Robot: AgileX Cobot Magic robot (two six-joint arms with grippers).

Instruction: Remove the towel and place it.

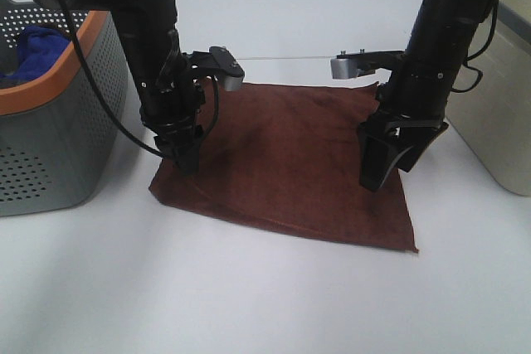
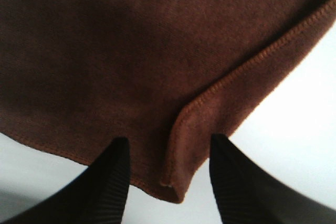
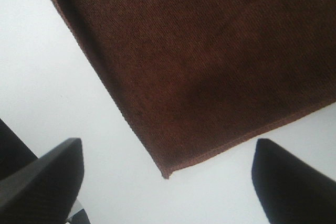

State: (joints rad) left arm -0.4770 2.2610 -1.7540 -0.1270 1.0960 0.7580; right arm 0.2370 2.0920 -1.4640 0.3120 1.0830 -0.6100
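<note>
The dark reddish-brown towel [image 1: 290,155] lies spread flat on the white table [image 1: 249,304]. My left gripper [image 1: 189,163] points down at the towel's left near corner. In the left wrist view its fingers [image 2: 115,182] are apart, with a raised fold of the towel's corner [image 2: 181,145] between them. My right gripper [image 1: 386,173] hangs over the towel's right edge. In the right wrist view it is wide open [image 3: 168,182] just above a towel corner [image 3: 220,66] and holds nothing. No white tag shows.
A grey perforated basket with an orange rim [image 1: 70,64] stands at the left, with a blue cloth [image 1: 37,51] inside. A beige container [image 1: 498,113] stands at the right edge. White tabletop stretches in front of the towel.
</note>
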